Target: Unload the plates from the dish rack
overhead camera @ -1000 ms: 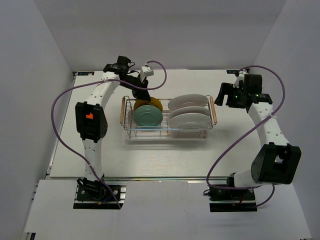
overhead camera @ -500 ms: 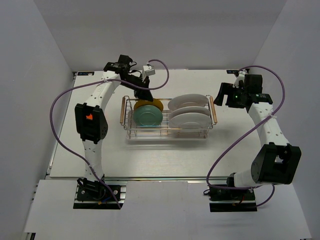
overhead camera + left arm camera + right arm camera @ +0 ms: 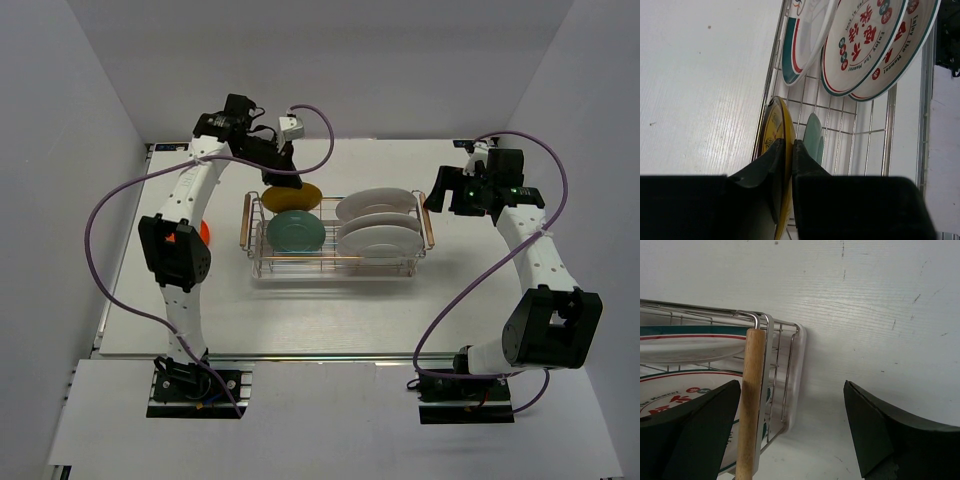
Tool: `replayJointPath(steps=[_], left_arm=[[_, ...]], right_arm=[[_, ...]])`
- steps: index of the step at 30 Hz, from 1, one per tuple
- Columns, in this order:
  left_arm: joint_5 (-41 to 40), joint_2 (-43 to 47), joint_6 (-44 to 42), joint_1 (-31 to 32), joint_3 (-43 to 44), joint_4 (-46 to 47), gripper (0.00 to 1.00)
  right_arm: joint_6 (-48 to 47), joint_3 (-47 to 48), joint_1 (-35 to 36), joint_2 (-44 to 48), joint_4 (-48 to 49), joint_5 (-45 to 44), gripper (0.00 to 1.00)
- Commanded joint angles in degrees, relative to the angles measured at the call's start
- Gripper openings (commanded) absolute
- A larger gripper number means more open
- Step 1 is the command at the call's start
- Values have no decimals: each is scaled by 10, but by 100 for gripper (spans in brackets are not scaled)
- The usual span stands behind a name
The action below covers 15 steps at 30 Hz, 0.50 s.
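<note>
While my left gripper (image 3: 787, 150) pinches the yellow plate (image 3: 774, 125) at the dish rack's (image 3: 335, 268) far left corner, I count one orange plate (image 3: 203, 228) out on the table (image 3: 300, 320), a teal plate (image 3: 295, 232) and three white plates (image 3: 378, 225) racked, and the right gripper (image 3: 792, 390) with jaws apart beside the wooden handle (image 3: 751, 405).

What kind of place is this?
Probably a robot test cell: plain white walls box in a white table, two white robot arms stand at its near edge, working on a chrome wire dish rack.

Teal plate (image 3: 295, 232) crowds yellow plate (image 3: 300, 196); gap toward white plates (image 3: 378, 228).
</note>
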State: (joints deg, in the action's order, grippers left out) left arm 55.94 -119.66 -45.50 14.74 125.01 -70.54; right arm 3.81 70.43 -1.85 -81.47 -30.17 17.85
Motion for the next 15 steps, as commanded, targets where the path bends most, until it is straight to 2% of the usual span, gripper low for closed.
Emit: replayJointPath(steps=[1,10,15], left_arm=[[9,55,-29,-4,25,9,0],[12,111,-30,-4,8,0,0],[-1,179,-39,2,-66,12,0]], right_arm=[[-13,20,2,14,3,21,89],[-18,16,2,25,4,31,89],[-20,18,1,42,7,58,89]])
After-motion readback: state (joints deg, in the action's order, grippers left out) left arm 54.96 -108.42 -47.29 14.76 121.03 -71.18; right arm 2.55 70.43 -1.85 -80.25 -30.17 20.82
